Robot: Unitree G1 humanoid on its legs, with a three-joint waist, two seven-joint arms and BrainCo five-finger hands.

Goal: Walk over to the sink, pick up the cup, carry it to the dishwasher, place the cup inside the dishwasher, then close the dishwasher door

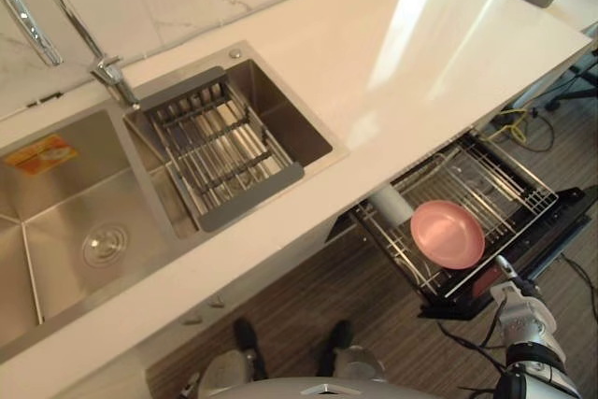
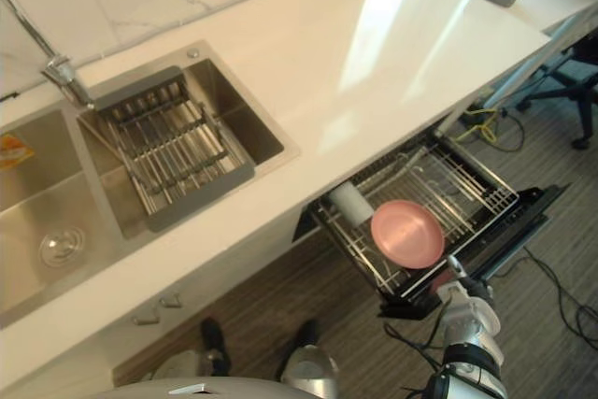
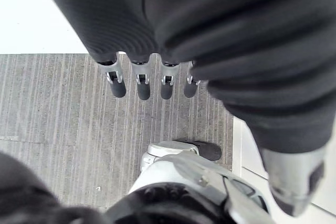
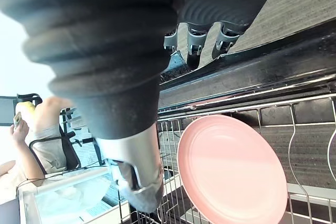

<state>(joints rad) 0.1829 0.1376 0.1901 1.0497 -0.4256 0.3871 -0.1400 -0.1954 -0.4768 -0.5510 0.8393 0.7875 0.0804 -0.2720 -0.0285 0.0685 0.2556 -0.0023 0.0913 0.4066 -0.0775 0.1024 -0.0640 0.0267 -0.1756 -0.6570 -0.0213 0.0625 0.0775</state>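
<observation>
The left hand (image 3: 140, 81) hangs over grey striped flooring, its fingers (image 3: 166, 83) straight, side by side and empty, the thumb apart from them.

At the far left of the white stone counter (image 1: 420, 53) is a double stainless steel sink (image 1: 65, 198), with a round drain (image 1: 105, 244) in the floor of its left basin. A chrome tap (image 1: 114, 77) rises from the back edge between the two basins. A steel wire draining rack with grey end bars (image 1: 220, 151) sits across the right basin.

Further right, below the counter's front edge, the dishwasher's wire basket (image 1: 509, 175) is pulled out over its lowered black door (image 4: 273, 72). The white cylindrical cup (image 1: 390, 203) lies on its side in the basket's left corner, close under the counter edge. Just beside it on the right, a round pink plate (image 1: 448, 234) leans in the basket.

The right hand (image 1: 523, 317) is at the outer edge of the black door, beyond the plate. Its fingers (image 4: 191, 51) are extended and loosely spread, their dark tips at the door's edge. They grip nothing, and the thumb stands well apart from them.
</observation>
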